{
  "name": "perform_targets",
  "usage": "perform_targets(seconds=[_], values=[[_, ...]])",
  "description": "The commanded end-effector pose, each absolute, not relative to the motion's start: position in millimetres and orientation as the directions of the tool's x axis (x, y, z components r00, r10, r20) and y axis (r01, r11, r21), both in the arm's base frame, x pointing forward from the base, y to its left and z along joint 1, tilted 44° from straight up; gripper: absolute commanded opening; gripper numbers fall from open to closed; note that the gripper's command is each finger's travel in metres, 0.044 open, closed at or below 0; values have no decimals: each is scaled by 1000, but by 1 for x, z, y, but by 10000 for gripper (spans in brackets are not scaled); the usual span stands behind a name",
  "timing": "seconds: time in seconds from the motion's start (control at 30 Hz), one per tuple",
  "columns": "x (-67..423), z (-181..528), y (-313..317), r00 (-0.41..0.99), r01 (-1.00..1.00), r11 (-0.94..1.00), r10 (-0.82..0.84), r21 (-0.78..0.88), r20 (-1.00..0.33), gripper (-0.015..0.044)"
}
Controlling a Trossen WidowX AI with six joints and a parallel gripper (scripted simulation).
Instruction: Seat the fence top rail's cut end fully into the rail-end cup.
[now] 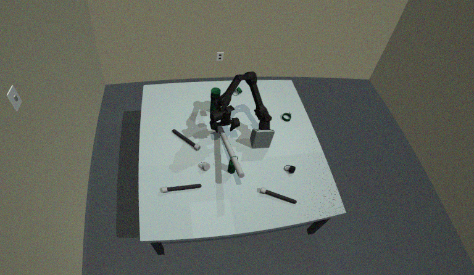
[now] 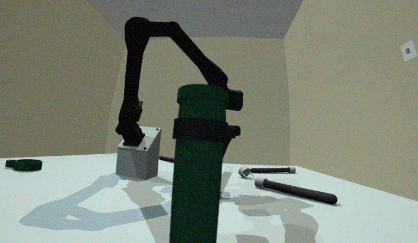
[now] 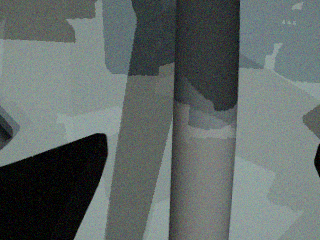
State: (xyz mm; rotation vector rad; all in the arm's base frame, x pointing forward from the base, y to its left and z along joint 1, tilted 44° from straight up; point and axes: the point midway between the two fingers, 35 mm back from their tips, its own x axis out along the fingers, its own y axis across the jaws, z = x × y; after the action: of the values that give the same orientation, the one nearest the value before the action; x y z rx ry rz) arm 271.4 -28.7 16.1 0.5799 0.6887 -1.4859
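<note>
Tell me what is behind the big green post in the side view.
Behind the post the end effector is mostly covered; only black parts show beside the band. The rail's end cannot be seen.
</note>
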Motion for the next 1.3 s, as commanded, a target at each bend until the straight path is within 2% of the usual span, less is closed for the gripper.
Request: perform_targets(seconds=[0.0, 1.27], values=[[270, 12, -32, -38, 997, 22, -693, -74, -720, 440], [267, -29, -73, -38, 997, 21, -695, -74, -718, 440]])
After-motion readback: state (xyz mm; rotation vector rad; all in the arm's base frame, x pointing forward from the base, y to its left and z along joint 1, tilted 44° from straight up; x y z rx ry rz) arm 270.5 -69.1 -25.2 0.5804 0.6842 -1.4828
